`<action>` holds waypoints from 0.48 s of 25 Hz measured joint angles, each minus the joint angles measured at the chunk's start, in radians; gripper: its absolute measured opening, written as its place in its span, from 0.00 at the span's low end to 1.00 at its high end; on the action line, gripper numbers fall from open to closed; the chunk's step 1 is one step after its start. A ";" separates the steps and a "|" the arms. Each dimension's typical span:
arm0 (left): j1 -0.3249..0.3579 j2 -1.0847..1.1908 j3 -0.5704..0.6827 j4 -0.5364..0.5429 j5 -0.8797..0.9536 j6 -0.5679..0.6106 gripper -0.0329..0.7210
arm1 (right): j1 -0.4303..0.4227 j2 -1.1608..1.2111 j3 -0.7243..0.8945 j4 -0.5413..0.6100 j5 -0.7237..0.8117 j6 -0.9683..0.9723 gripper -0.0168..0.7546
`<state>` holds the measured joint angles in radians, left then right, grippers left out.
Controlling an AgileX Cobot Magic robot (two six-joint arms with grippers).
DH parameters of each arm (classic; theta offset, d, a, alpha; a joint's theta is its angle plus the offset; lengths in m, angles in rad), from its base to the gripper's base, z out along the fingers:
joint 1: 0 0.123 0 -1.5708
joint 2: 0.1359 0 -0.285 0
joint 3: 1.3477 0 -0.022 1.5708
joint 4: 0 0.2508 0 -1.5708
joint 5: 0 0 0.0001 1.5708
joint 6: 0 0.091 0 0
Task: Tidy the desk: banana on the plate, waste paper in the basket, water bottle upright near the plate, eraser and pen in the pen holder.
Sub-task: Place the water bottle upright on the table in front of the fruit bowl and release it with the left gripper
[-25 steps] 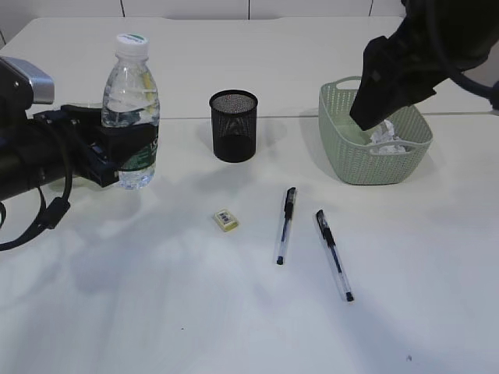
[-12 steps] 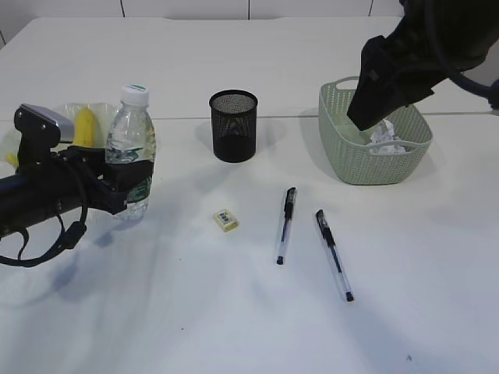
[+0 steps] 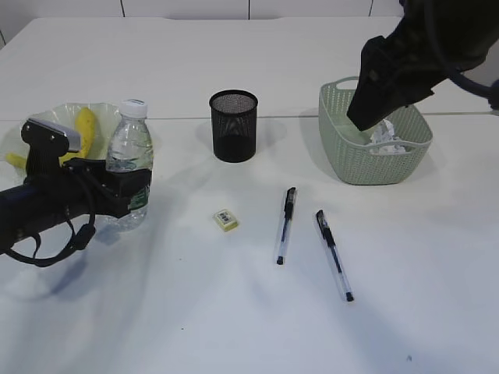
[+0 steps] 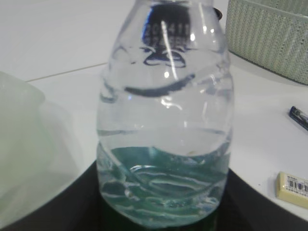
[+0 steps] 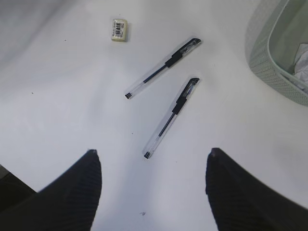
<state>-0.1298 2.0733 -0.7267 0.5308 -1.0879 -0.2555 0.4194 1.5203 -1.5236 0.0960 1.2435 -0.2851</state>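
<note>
Water bottle (image 3: 129, 160) upright, just beside the plate (image 3: 47, 121), left fingers (image 3: 129, 195) clamped on its lower body. We'd confirm base flat on desk (image 3: 234, 312), then release straight back. Right fingers (image 5: 151, 192) apart, empty.

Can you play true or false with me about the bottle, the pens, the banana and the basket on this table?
1. The left end effector is holding the water bottle upright. True.
2. Both pens are inside the black pen holder. False: one pen and the other pen lie flat on the table.
3. The banana is on the plate. True.
4. The green basket has nothing in it. False: crumpled waste paper sits inside.
5. The eraser is in the right end effector. False: it lies on the table, and that end effector is open with nothing in it.
</note>
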 joint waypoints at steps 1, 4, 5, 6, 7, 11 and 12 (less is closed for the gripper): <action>0.000 0.009 -0.008 0.000 -0.002 0.000 0.54 | 0.000 0.000 0.000 0.000 0.000 0.000 0.67; 0.000 0.028 -0.029 -0.002 -0.010 0.002 0.54 | 0.000 0.000 0.000 0.000 0.000 0.000 0.67; 0.000 0.031 -0.033 -0.004 -0.015 0.002 0.54 | 0.000 0.000 0.000 0.000 0.000 0.000 0.67; 0.000 0.037 -0.034 -0.004 -0.023 0.002 0.54 | 0.000 0.000 0.000 0.000 0.000 0.000 0.67; 0.000 0.042 -0.036 -0.006 -0.028 0.002 0.54 | 0.000 0.000 0.000 0.000 0.000 0.000 0.67; 0.000 0.058 -0.039 -0.004 -0.058 0.002 0.54 | 0.000 0.000 0.000 0.000 0.000 0.000 0.67; 0.000 0.060 -0.040 -0.002 -0.060 0.002 0.54 | 0.000 0.000 0.000 0.000 0.000 0.000 0.67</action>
<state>-0.1298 2.1329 -0.7672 0.5288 -1.1484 -0.2539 0.4194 1.5203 -1.5236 0.0960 1.2435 -0.2851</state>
